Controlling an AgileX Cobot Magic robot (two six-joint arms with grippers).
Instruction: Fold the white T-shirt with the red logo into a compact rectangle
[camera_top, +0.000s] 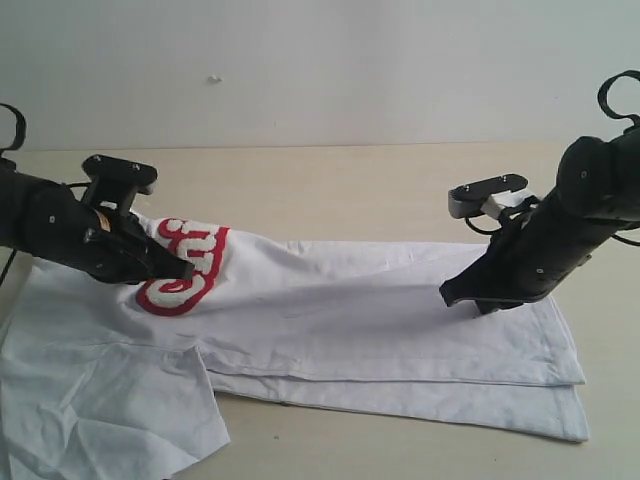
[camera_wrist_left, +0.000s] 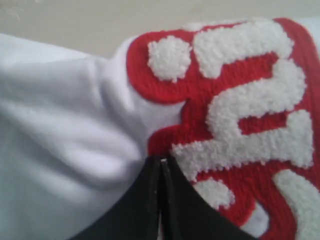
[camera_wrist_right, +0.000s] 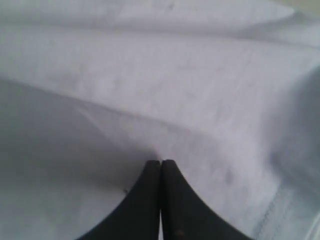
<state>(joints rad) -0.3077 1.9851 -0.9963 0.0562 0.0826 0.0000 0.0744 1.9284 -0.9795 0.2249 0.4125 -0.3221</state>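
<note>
Grasp step: the left claw (camera_top: 186, 270) pinches the shirt (camera_top: 350, 320) at the logo (camera_top: 200, 250), and the right claw (camera_top: 448, 295) is shut, empty, over its right part. Next, probably, open the left claw and let go of the shirt.

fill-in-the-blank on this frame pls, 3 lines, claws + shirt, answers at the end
1. The left claw pinches the white T-shirt at the edge of the red logo, whose fuzzy letters are ____.
2. The right claw is ____ on plain fabric, away from the logo.
3. On the table the shirt lies ____ lengthwise, with two hem edges stacked at the right of the exterior view.

Missing words: white; shut; folded
</note>
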